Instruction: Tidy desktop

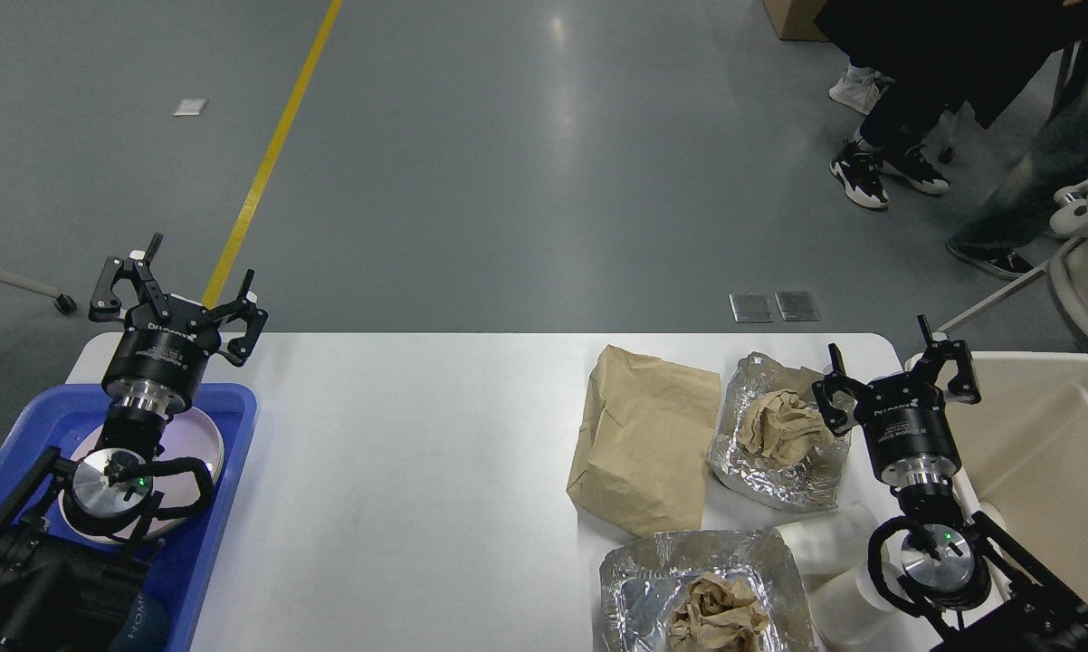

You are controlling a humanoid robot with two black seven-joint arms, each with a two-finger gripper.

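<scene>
Desktop spans between both open claws

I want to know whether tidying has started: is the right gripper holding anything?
No. The right gripper is open and empty above the desktop, beside the foil with crumpled paper.

The middle of the desktop lies bare — a broad open lane from near edge to far edge. On the left, the blue tray and the plate in it block the way. On the right the surface is crowded: a brown paper bag, two foil wrappers holding crumpled paper, and white cups — with only narrow gaps between them. The beige bin stands just past the right edge.
</scene>
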